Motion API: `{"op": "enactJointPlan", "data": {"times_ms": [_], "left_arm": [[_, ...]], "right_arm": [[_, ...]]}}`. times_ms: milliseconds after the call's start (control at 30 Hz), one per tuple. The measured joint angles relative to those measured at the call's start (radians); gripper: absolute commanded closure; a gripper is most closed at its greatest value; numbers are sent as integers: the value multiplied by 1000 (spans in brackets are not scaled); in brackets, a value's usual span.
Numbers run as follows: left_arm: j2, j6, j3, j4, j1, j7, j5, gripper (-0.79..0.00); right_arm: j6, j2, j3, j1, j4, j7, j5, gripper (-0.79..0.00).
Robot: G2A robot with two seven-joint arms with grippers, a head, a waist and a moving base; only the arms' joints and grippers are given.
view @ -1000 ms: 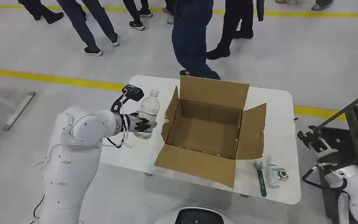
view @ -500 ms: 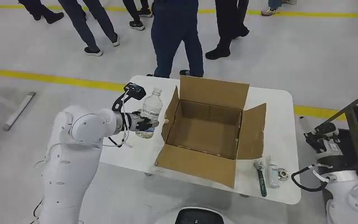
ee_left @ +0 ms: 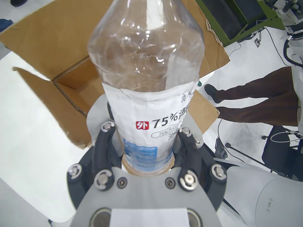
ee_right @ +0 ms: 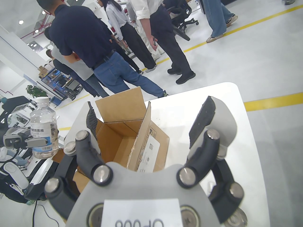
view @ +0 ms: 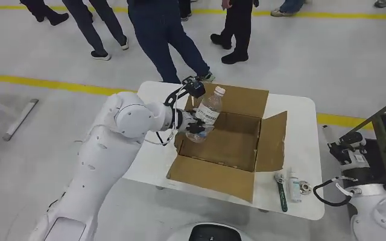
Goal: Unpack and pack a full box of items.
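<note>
Open brown cardboard box (view: 212,176) is sitting on the white table (view: 301,120); the left gripper (ee_left: 147,128) is clamping the lower part of a clear plastic bottle with a white label and cap (view: 207,113), holding it tilted above the box's left side; the right gripper (ee_right: 149,116) is hovering right of the box, fingers apart.

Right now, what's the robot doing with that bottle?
The robot's left gripper is holding a clear plastic bottle in the air, tilted, above one side of an open cardboard box on the white table. I can't see anything inside the box. A wrench and a small tube lie on the table beside it. The right gripper is open and holds nothing.
</note>
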Motion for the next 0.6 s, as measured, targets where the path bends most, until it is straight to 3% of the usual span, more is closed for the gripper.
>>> {"op": "enactJointPlan", "data": {"times_ms": [100,600], "left_arm": [[-14,4,63,93,-32,5,-21,0],[-13,12,62,86,-17,26,-13,0]], "right_arm": [[0,0,0,0,0,0,0,-785],[0,0,0,0,0,0,0,-785]]}}
